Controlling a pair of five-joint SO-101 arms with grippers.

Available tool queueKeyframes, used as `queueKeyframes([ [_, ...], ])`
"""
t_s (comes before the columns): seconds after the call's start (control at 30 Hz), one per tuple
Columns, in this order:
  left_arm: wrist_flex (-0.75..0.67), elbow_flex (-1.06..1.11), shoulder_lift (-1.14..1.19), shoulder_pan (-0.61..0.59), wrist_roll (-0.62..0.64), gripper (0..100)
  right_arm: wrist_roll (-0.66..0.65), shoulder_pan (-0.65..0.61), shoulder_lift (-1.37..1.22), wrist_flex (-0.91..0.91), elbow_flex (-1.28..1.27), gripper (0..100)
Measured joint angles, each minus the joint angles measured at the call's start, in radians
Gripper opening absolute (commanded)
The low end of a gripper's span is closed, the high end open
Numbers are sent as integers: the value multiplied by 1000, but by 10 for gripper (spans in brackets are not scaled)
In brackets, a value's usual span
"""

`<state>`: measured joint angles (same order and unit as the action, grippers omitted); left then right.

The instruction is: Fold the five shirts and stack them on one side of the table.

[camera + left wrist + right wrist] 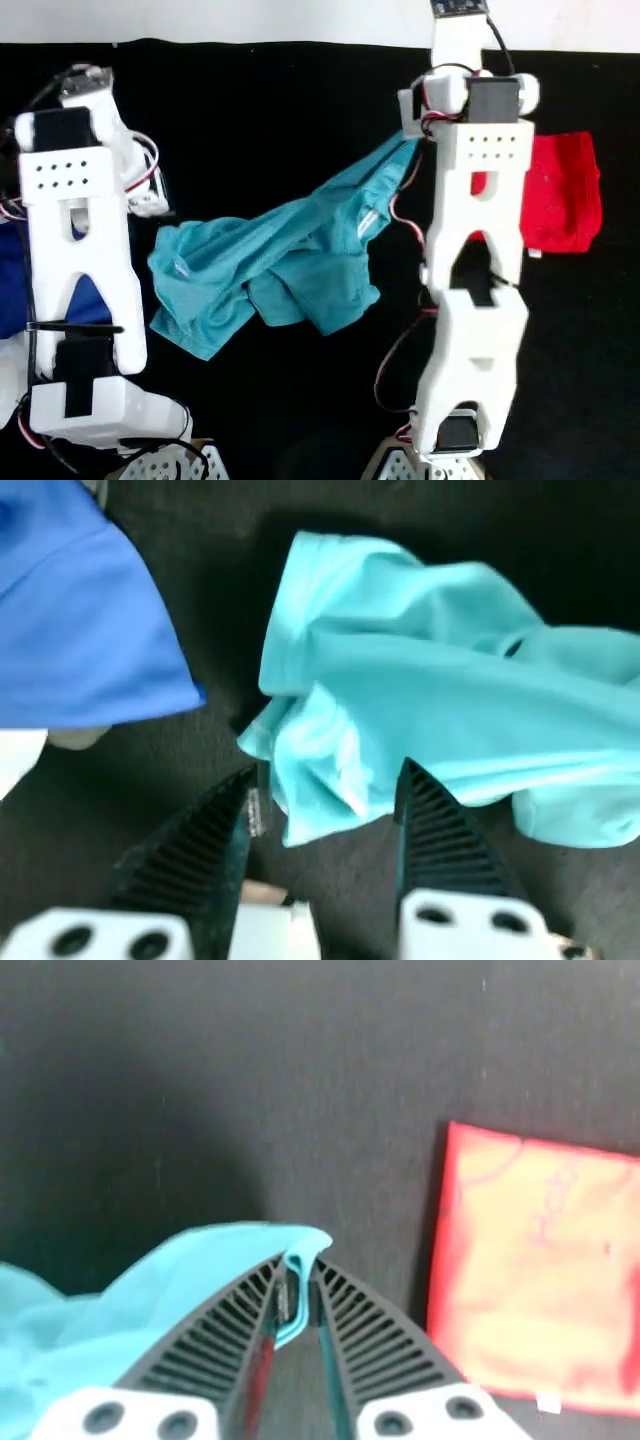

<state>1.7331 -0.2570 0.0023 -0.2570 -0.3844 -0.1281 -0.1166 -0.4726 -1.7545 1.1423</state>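
Note:
A teal shirt [280, 265] lies crumpled across the middle of the black table, one end stretched up toward the far right. My right gripper [298, 1272] is shut on that raised edge of the teal shirt [150, 1280], lifted off the table. My left gripper [325, 785] stands open well above the table by the shirt's far-left end, nothing between its fingers. A folded red shirt [565, 190] lies flat at the right side, also seen in the right wrist view [535, 1270]. A blue shirt [80, 620] lies at the far left, partly under the left arm [75, 250].
The black table [250, 90] is bare along the back and at the front middle. A white cloth edge [20, 755] shows beside the blue shirt. The right arm [475, 290] stands between the teal and red shirts.

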Motion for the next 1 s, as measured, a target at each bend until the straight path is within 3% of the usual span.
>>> queueKeyframes([
  [0.23,-38,114,123,15,0,203,0,5,353,17,-489,5],
  [0.43,-49,308,219,35,-11,181,-2,5,566,190,-864,5],
  [0.53,-49,420,218,77,-92,135,-2,29,624,287,-1000,5],
  [0.73,-118,658,61,160,-153,183,-2,120,644,388,-1091,5],
  [0.87,-269,818,-29,198,-157,217,-2,149,644,393,-1092,5],
  [1.0,-394,847,-52,198,-107,222,-2,157,646,394,-1097,5],
])
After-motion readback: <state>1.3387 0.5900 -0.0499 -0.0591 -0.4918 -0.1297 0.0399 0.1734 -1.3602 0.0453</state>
